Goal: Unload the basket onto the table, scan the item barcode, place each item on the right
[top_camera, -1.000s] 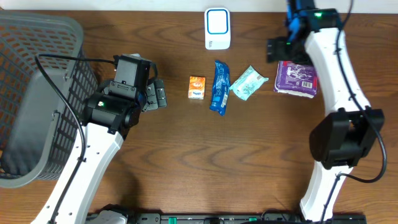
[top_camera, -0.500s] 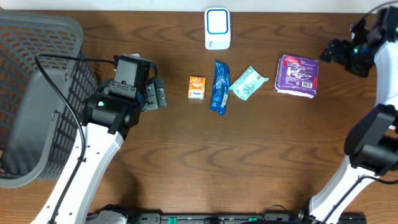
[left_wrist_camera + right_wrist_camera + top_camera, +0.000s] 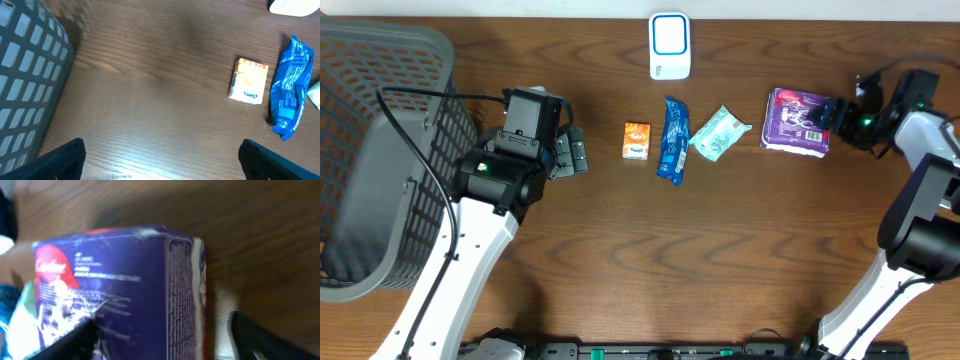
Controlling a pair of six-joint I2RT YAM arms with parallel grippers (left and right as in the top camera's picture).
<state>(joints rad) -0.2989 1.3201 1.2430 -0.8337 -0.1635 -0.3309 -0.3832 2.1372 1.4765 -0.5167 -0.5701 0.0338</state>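
Nearest the robot's base, the wood-grain counter [image 3: 650, 250] lay bare and glossy between the two white, black-jointed arms. The left arm rose from the near edge and bent inward, its left end effector [image 3: 572, 152] level with the row of goods, fingers spread wide apart and holding nothing. Beside that arm sat a grey plastic basket [image 3: 380, 60] with lattice walls and rounded corners.

Further out, four items lay in a row: a small orange carton [image 3: 637, 140], a long crinkled blue wrapper [image 3: 672, 140] just beside it, a soft teal pouch [image 3: 719, 133] lying tilted, and, close by to the right, a squarish purple pack [image 3: 798, 122] in shiny film with printed text.

The right arm stretched out from the right side and turned back toward the row, its right end effector [image 3: 835, 112] at the purple pack's right edge. From the wrist, its fingers [image 3: 265, 337] stood apart on either side of the pack's end, a gap of counter showing at one side; contact at the other side was probably not made, though blur hid it.

Farthest off, a white rounded scanner [image 3: 670, 46] with a blue-rimmed window sat at the far edge
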